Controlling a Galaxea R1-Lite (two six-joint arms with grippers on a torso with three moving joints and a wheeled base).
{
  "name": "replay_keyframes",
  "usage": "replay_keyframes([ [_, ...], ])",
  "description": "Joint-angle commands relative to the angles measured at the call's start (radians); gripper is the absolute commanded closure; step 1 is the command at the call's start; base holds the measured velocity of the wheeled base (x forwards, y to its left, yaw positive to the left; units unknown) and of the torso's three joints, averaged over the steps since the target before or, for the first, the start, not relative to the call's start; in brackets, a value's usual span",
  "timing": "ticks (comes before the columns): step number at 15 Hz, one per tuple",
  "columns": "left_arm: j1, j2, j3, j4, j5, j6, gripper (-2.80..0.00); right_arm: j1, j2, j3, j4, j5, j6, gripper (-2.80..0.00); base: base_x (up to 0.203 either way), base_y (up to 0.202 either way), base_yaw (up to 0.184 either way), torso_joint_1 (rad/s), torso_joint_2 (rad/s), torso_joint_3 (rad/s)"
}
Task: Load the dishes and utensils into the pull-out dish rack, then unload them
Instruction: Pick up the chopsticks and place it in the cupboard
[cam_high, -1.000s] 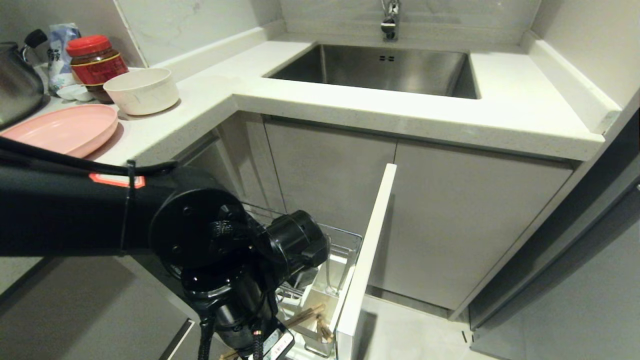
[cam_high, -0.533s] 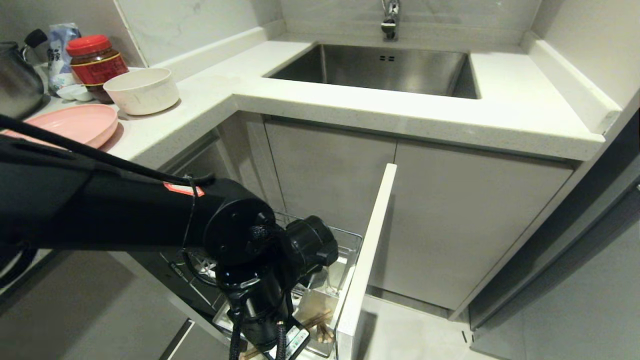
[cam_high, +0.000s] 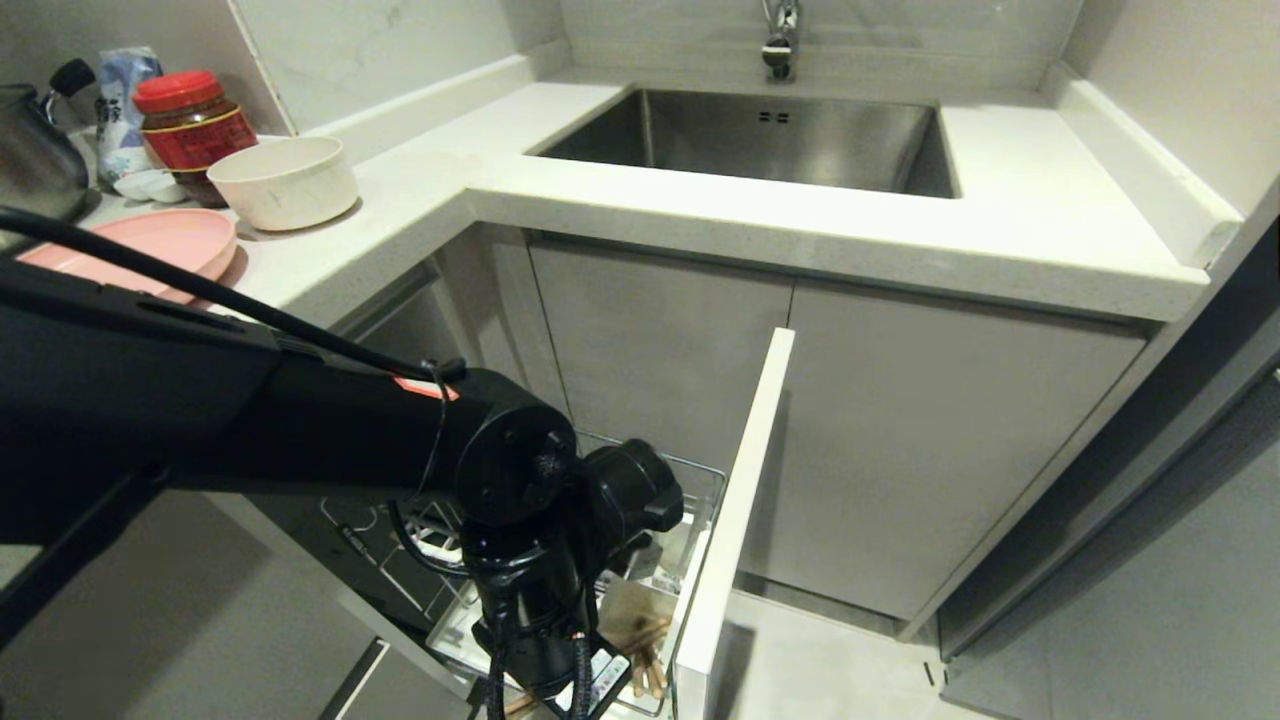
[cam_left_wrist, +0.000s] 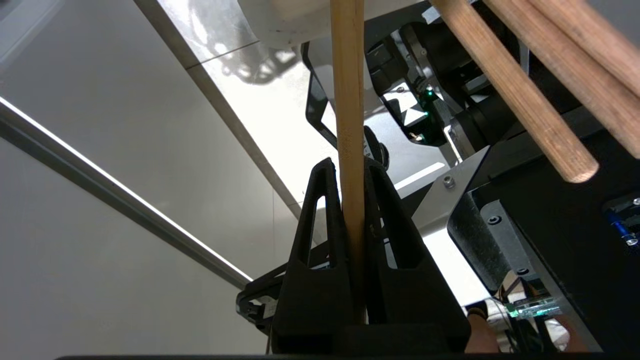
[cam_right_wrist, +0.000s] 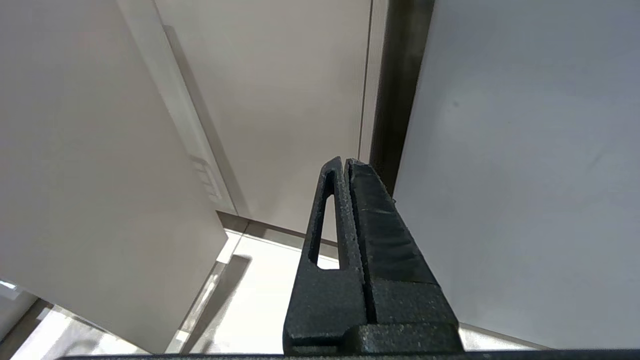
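My left gripper (cam_left_wrist: 350, 165) is shut on one light wooden chopstick (cam_left_wrist: 348, 75), which runs straight out past the fingertips. More wooden chopsticks (cam_left_wrist: 520, 100) slant close beside it. In the head view my left arm (cam_high: 520, 500) reaches down into the pull-out dish rack (cam_high: 700, 480), just behind its white front panel (cam_high: 735, 510); the wrist hides the fingers there. Chopstick ends (cam_high: 645, 665) stick out of the white cutlery box (cam_high: 630, 610). The pink plate (cam_high: 170, 250) and the cream bowl (cam_high: 285, 180) sit on the counter at the left. My right gripper (cam_right_wrist: 346, 162) is shut, empty and parked by the cabinet fronts.
A steel sink (cam_high: 760, 135) with a faucet (cam_high: 780, 40) lies at the back. A red-lidded jar (cam_high: 190, 125) and a dark pot (cam_high: 35, 160) stand behind the plate. The counter edge (cam_high: 800, 240) overhangs the cabinets above the rack.
My left arm has swung to the right and stretched further out over the rack, bringing the wrist over the cutlery box near the front panel. It now covers more of the plate.
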Motion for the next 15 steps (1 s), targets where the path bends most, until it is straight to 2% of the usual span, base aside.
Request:
replay_keyframes([
  [1,0.002,0.010,-0.004,0.007,0.001,-0.001,0.00,0.000,0.001,0.026,-0.001,0.000,0.000,0.00,0.000,0.000,0.000,0.000,0.00,0.000],
  [7,0.020,0.002,-0.008,0.013,0.001,-0.001,0.00,0.000,0.001,0.026,-0.001,0.000,0.000,0.00,0.000,0.000,0.000,0.000,0.00,0.000],
  [8,0.020,0.001,-0.011,0.013,0.001,0.000,-2.80,0.000,0.001,0.026,-0.001,0.000,0.000,0.00,0.000,0.000,0.000,0.000,0.00,0.000],
  [15,0.024,-0.031,-0.036,0.012,-0.002,-0.008,-2.80,0.000,0.001,0.026,-0.001,0.000,0.000,0.00,0.000,0.000,0.000,0.000,0.00,0.000],
])
